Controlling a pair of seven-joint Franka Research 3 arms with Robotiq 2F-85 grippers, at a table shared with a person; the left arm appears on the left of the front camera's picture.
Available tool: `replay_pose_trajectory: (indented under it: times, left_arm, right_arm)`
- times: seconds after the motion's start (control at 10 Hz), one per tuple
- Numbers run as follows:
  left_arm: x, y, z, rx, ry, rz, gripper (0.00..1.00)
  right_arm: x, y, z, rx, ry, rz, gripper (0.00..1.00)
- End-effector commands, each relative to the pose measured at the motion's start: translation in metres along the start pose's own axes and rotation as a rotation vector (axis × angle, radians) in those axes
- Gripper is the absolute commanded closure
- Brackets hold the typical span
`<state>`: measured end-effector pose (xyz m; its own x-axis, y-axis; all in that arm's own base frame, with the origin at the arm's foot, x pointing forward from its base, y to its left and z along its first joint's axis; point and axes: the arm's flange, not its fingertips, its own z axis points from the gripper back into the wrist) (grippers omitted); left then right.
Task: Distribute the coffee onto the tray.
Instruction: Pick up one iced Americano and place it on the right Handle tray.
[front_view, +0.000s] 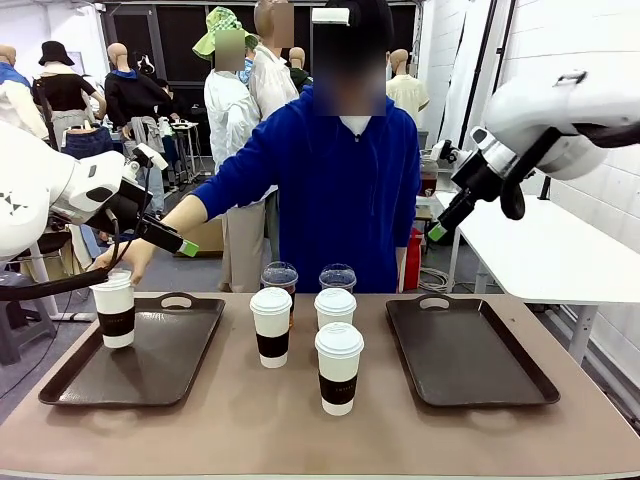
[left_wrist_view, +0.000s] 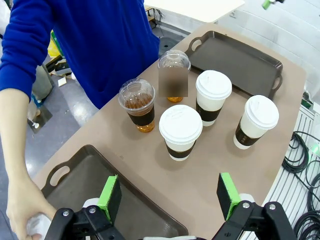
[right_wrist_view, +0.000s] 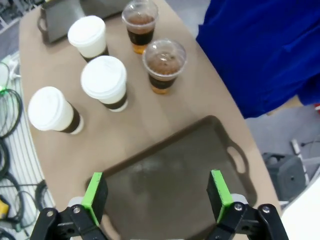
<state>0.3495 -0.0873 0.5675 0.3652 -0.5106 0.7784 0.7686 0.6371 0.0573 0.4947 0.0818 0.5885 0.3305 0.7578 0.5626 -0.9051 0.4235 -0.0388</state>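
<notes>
On your left, the left tray (front_view: 150, 370) has one white cup (front_view: 116, 312) standing up near its left edge. The person's hand (front_view: 125, 262) rests on top of that cup, I think to set it down or keep it steady. Put off to the side like that, the cup leaves lots of room for more. Your left tool (left_wrist_view: 169, 196) hangs over this tray, near the hand but touching nothing. Its fingers are spread wide and empty, ready to go around a cup.

In the middle of the bench (front_view: 250, 420), between the trays, stand five more drinks. There are three white cups (front_view: 339, 367) in front and two clear cups (front_view: 280, 277) behind, nearer the person. They stand close together but with gaps, so a tool can likely slip around one. Both arms can probably reach them there.

The right tray (front_view: 470, 360) has nothing on it, so it probably should get some cups. Your right tool (right_wrist_view: 156, 195) is high above it, fingers spread wide, holding nothing.
</notes>
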Motion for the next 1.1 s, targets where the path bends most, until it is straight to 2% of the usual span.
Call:
replay_pose_trajectory:
  times: [0.0,0.2,0.5,0.8,0.9,1.0]
  left_arm:
    - [-0.001,0.001,0.001,-0.003,-0.004,0.003,0.0]
    - [-0.001,0.001,0.001,-0.003,-0.004,0.003,0.0]
    - [-0.001,0.001,0.001,-0.003,-0.004,0.003,0.0]
    - [-0.001,0.001,0.001,-0.003,-0.004,0.003,0.0]
    - [-0.001,0.001,0.001,-0.003,-0.004,0.003,0.0]
    - [-0.001,0.001,0.001,-0.003,-0.004,0.003,0.0]
  right_arm:
    - [0.013,-0.034,-0.005,0.007,0.046,0.092,0.0]
    - [0.009,-0.062,-0.029,0.106,0.057,0.182,0.0]
    - [-0.003,-0.085,-0.066,0.182,0.049,0.195,0.0]
    - [-0.017,-0.091,-0.082,0.218,0.039,0.183,0.0]
    - [-0.02,-0.087,-0.08,0.191,0.04,0.146,0.0]
    - [-0.018,-0.087,-0.086,0.189,0.071,0.173,0.0]
